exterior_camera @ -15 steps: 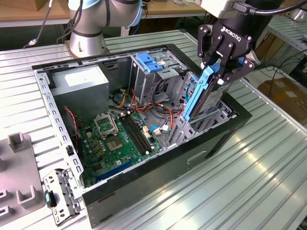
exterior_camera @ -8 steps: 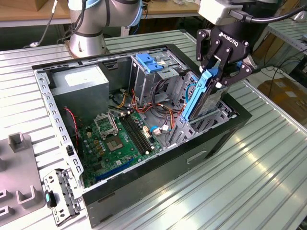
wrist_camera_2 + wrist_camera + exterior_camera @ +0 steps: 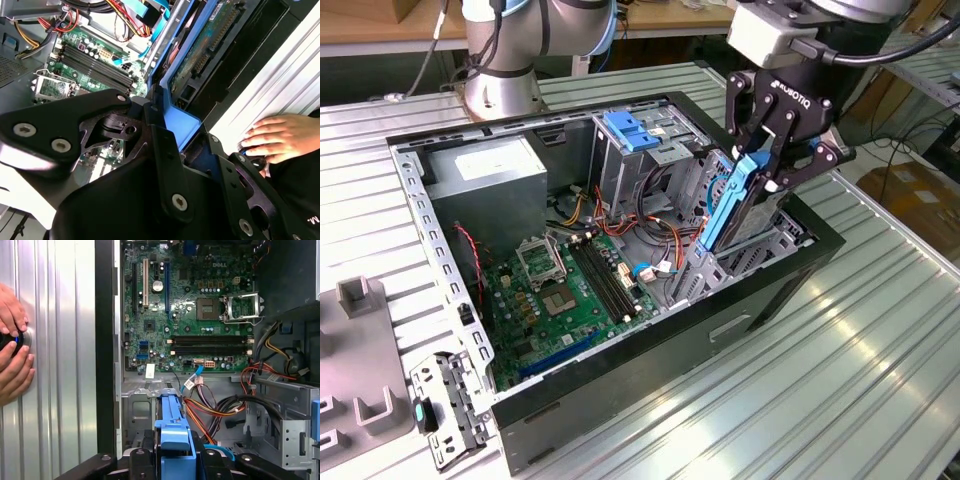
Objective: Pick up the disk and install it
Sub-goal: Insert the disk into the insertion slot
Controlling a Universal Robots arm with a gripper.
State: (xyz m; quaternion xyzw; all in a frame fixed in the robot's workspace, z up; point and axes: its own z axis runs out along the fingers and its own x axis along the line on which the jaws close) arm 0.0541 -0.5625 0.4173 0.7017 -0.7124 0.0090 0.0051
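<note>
Clamped on the blue rails at the upper end of the disk (image 3: 724, 212), the end effector (image 3: 761, 162) has a sound hold on a stiff, probably weighty, shock-sensitive slab.

Exterior view: open black computer case (image 3: 650, 365) lies on ribbed metal table (image 3: 820, 400). Inside, green motherboard (image 3: 570, 290) at centre. Grey power supply box (image 3: 485, 185) at 11 o'clock of it. Silver cage (image 3: 616, 170) with blue ridged clip (image 3: 632, 130) at 1 o'clock. Loose metal bracket (image 3: 445, 405) at 8 o'clock of case. Grey fixture block (image 3: 358, 295) at 9 o'clock.
</note>
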